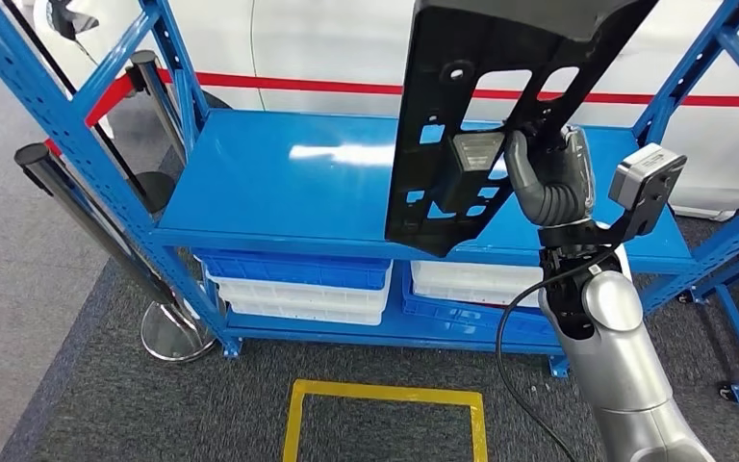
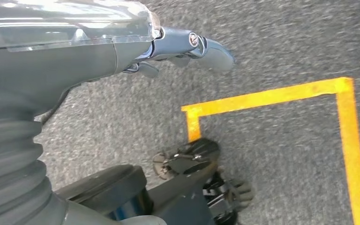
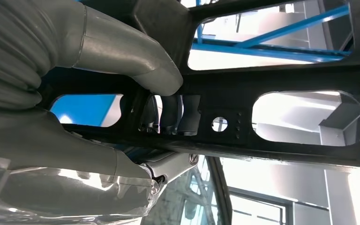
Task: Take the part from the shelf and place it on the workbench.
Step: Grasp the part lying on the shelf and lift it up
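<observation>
The part (image 1: 481, 106), a flat black panel pierced with cut-outs, stands nearly upright in the upper middle of the head view, clear of the blue shelf (image 1: 279, 183) behind it and touching nothing but me. My right hand (image 1: 544, 178) grips it along its right edge, at centre right of that frame; in the right wrist view my thumb (image 3: 136, 61) lies across one face of the part (image 3: 281, 79) while my darker fingers (image 3: 168, 112) show through a slot from the other side, so the hold is firm and closed. My left hand (image 2: 187, 47) hangs at my side over grey carpet and a yellow floor marking (image 2: 272, 96); its fingers look loosely straight with nothing in them. Below the shelf's top board, blue and white bins (image 1: 298, 284) sit on the lower level. I judge the taking done: the part is off the shelf. What is left is carrying it to the workbench, which I cannot see, and setting it down
</observation>
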`<action>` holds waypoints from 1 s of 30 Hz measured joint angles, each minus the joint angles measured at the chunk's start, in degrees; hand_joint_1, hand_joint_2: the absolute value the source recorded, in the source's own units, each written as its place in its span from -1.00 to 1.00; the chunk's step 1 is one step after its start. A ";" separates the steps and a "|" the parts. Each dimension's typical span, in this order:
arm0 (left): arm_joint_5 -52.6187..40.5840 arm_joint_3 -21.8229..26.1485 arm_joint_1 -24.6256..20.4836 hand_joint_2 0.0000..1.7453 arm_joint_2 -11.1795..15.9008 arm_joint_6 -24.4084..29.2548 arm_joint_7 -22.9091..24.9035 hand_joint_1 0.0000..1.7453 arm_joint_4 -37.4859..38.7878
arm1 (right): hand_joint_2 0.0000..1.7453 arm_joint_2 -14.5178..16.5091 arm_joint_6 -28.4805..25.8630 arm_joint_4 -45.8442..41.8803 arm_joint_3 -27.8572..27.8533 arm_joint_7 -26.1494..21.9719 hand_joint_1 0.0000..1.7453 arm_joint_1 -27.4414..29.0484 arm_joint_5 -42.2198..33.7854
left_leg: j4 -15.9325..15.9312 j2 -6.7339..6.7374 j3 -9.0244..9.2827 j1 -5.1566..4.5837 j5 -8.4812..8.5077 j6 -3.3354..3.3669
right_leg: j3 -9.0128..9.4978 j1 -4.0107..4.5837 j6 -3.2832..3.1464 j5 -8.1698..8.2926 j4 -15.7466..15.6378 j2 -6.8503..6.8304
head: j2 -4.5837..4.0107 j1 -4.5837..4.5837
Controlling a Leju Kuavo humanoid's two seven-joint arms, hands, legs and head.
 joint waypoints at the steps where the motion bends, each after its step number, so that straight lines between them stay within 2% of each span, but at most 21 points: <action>1: -0.02 -0.08 0.05 1.00 -0.01 0.00 0.00 -1.00 0.00 | 1.00 0.00 0.00 0.09 0.00 0.00 1.00 -0.02 -0.01 | 0.12 0.03 -0.96 0.00 0.64 -0.03 | -0.61 -0.04 0.18 -1.53 3.48 0.01 | 0.00 0.00; 2: -0.05 -0.14 0.10 1.00 -0.02 0.00 0.00 -1.00 0.00 | 1.00 0.00 0.00 0.19 0.01 0.01 1.00 0.01 -0.01 | 0.34 0.06 -1.95 0.01 1.25 -0.12 | -0.65 -0.11 0.35 -1.69 5.87 0.02 | 0.00 -0.01; 3: -0.09 -0.19 0.15 1.00 -0.02 0.00 0.01 -1.00 0.00 | 1.00 0.00 0.00 0.27 0.01 0.01 1.00 0.04 -0.01 | 0.66 0.09 -2.97 0.04 1.77 -0.25 | 0.17 -0.23 0.52 -0.61 6.46 0.01 | 0.00 0.00; 4: -0.13 -0.22 0.20 1.00 -0.04 0.00 0.04 -1.00 0.00 | 1.00 0.01 0.00 0.32 0.02 0.01 1.00 0.05 -0.01 | 1.07 0.11 -3.97 0.10 2.21 -0.43 | 1.95 -0.40 0.67 1.07 5.07 -0.01 | 0.00 0.01; 5: -0.19 -0.26 0.23 1.00 -0.07 0.01 0.08 -1.00 0.00 | 1.00 0.01 0.00 0.33 0.04 0.01 1.00 0.04 -0.01 | 1.61 0.12 -4.90 0.15 2.56 -0.66 | 4.59 -0.59 0.80 2.40 2.01 -0.05 | 0.00 0.02; 7: -0.34 -0.31 0.29 1.00 -0.11 0.02 0.15 -1.00 0.00 | 1.00 0.04 -0.01 0.33 0.10 0.02 1.00 -0.06 -0.01 | 2.81 0.05 -6.50 0.05 3.13 -1.23 | 9.95 -0.57 0.66 2.09 -5.58 -0.08 | 0.00 -0.01; 9: -0.46 -0.33 0.37 1.00 -0.12 0.03 0.16 -1.00 0.00 | 1.00 0.07 -0.05 0.32 0.21 0.03 1.00 -0.05 0.01 | 3.43 0.00 -7.35 -0.09 3.88 -1.85 | 11.94 -0.26 -0.05 0.73 -9.32 0.01 | 0.00 -0.03; 11: -0.51 -0.33 0.53 1.00 -0.08 0.03 0.17 -1.00 0.00 | 1.00 0.09 -0.14 0.34 0.31 0.06 1.00 0.10 0.05 | 3.56 -0.11 -7.79 -0.01 4.38 -2.48 | 11.20 -0.33 -1.06 1.31 -9.44 -0.07 | 0.00 -0.04; 12: -0.52 -0.33 0.61 1.00 -0.05 0.01 0.18 -1.00 0.00 | 1.00 0.13 -0.19 0.36 0.36 0.09 1.00 0.15 0.10 | 4.25 -0.22 -8.22 0.08 3.39 -2.84 | 10.71 -0.40 -1.54 1.86 -9.43 -0.16 | 0.00 -0.09; 13: -0.55 -0.34 0.70 1.00 -0.02 -0.06 0.19 -1.00 0.00 | 1.00 0.19 -0.25 0.37 0.42 0.10 1.00 0.18 0.15 | 5.94 -0.31 -8.85 0.23 1.37 -3.24 | 10.13 -0.51 -2.00 2.49 -9.46 -0.27 | 0.00 -0.12; 15: -0.61 -0.35 0.78 1.00 0.01 -0.30 0.21 -1.00 0.00 | 1.00 0.31 -0.36 0.38 0.51 0.12 1.00 0.25 0.24 | 12.37 -0.39 -10.60 0.56 -4.37 -3.92 | 8.77 -0.43 -2.52 3.67 -9.33 -0.34 | 0.00 -0.18; 16: -0.63 -0.36 0.79 1.00 0.01 -0.45 0.22 -1.00 0.00 | 1.00 0.34 -0.39 0.38 0.52 0.11 1.00 0.33 0.26 | 16.08 -0.38 -11.32 0.68 -6.43 -4.12 | 7.99 -0.37 -2.62 4.20 -9.20 -0.35 | 0.00 -0.18; 17: -0.66 -0.37 0.78 1.00 0.00 -0.57 0.22 -1.00 0.00 | 1.00 0.35 -0.42 0.38 0.52 0.11 1.00 0.49 0.27 | 18.76 -0.38 -11.47 0.73 -7.18 -4.20 | 7.16 -0.33 -2.60 4.71 -9.03 -0.36 | 0.00 -0.18; 18: -0.68 -0.38 0.78 1.00 -0.01 -0.66 0.22 -1.00 0.00 | 1.00 0.35 -0.43 0.38 0.52 0.11 1.00 0.66 0.28 | 19.70 -0.38 -10.78 0.75 -6.78 -4.17 | 6.35 -0.29 -2.54 5.19 -8.85 -0.37 | 0.00 -0.17; 19: -0.69 -0.39 0.77 1.00 -0.01 -0.70 0.22 -1.00 0.00 | 1.00 0.35 -0.43 0.38 0.52 0.11 1.00 0.83 0.31 | 18.46 -0.40 -9.04 0.74 -5.51 -3.99 | 5.60 -0.23 -2.45 5.66 -8.69 -0.35 | 0.00 -0.18; 21: -0.71 -0.44 0.71 1.00 0.02 -0.72 0.21 -1.00 0.00 | 1.00 0.35 -0.44 0.35 0.52 0.11 1.00 1.00 0.36 | 11.13 -0.56 -3.42 0.55 -3.49 -3.16 | 4.49 -0.11 -2.20 6.54 -8.53 -0.27 | 0.00 -0.16; 23: -0.71 -0.50 0.61 1.00 0.08 -0.70 0.16 -1.00 0.00 | 1.00 0.34 -0.46 0.32 0.48 0.10 1.00 1.01 0.40 | 4.19 -0.76 0.96 0.17 -3.59 -2.47 | 3.96 -0.18 -1.65 7.47 -8.68 -0.29 | 0.00 -0.11; 24: -0.71 -0.54 0.58 1.00 0.10 -0.70 0.15 -1.00 0.00 | 1.00 0.36 -0.48 0.31 0.47 0.09 1.00 1.02 0.40 | 2.62 -0.83 1.70 -0.08 -3.79 -2.29 | 3.85 -0.36 -1.27 8.00 -8.92 -0.34 | 0.00 -0.13; 26: -0.72 -0.63 0.63 1.00 0.08 -0.83 0.15 -1.00 0.01 | 1.00 0.37 -0.50 0.31 0.46 0.08 1.00 1.08 0.40 | 1.50 -0.71 1.56 -0.18 -2.53 -1.89 | 3.72 -0.65 -0.48 8.85 -9.50 -0.31 | 0.00 -0.17; 28: -0.82 -0.75 0.60 1.00 0.03 -1.25 0.15 -1.00 0.02 | 1.00 0.37 -0.56 0.31 0.44 0.08 1.00 1.08 0.41 | 0.44 -0.40 0.93 0.07 -1.09 -0.92 | 2.87 -0.60 -0.10 6.54 -7.99 -0.11 | 0.00 -0.08; 30: -0.95 -0.93 0.50 1.00 -0.03 -1.67 0.15 -1.00 0.02 | 1.00 0.41 -0.89 0.34 0.42 0.08 1.00 1.10 0.65 | 0.26 -0.24 -0.32 0.17 0.08 -0.34 | 1.09 -0.56 0.02 1.06 -2.09 0.03 | 0.00 0.07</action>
